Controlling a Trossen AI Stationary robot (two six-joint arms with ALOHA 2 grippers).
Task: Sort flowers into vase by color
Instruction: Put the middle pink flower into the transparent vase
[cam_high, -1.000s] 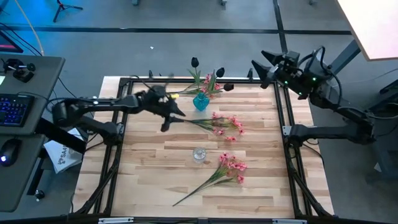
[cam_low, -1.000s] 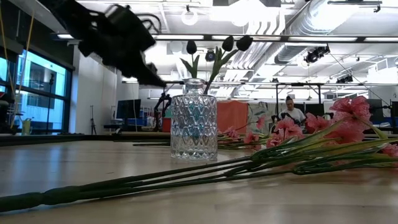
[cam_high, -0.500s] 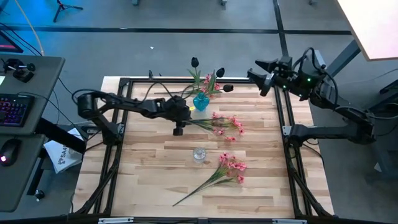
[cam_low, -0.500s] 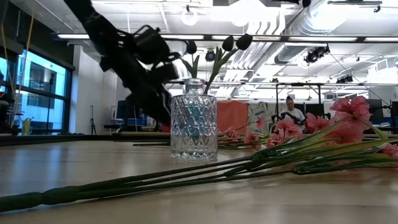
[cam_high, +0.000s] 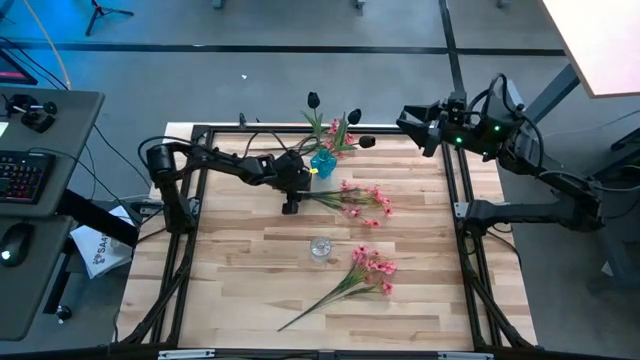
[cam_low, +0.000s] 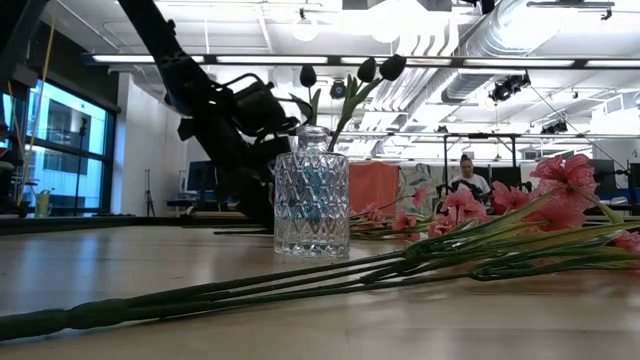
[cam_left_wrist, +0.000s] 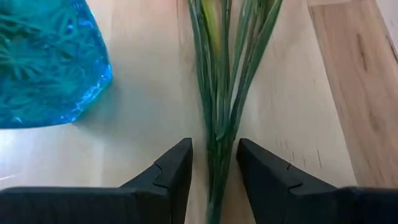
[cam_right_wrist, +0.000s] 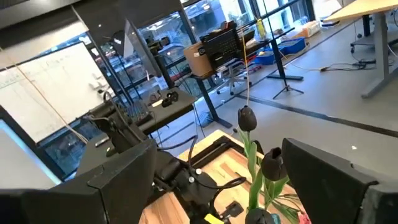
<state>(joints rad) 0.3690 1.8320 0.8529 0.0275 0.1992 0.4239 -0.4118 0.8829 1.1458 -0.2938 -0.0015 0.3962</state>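
A pink spray (cam_high: 355, 200) lies on the table beside the blue vase (cam_high: 322, 163), which holds black buds (cam_high: 314, 100) and some pink blossoms. My left gripper (cam_high: 290, 206) is open and points down at the spray's stem end. Its fingers stand on either side of the green stems (cam_left_wrist: 217, 93) without touching them, with the blue vase (cam_left_wrist: 43, 62) close by. A second pink spray (cam_high: 365, 272) lies nearer, beside a clear glass vase (cam_high: 320, 248). My right gripper (cam_high: 412, 124) is open and empty, raised over the far right corner.
A black frame (cam_high: 200, 135) edges the wooden table. In the low view the clear vase (cam_low: 312, 205) stands in front, with the near spray's long stems (cam_low: 250, 290) lying across the foreground. Bare wood lies on the table's left half.
My left gripper has gone toward the table's right edge and down, and has tipped to point down over the stem end of the far pink spray beside the blue vase. My right gripper has shifted a little toward the table's left. The flowers and vases have stayed still.
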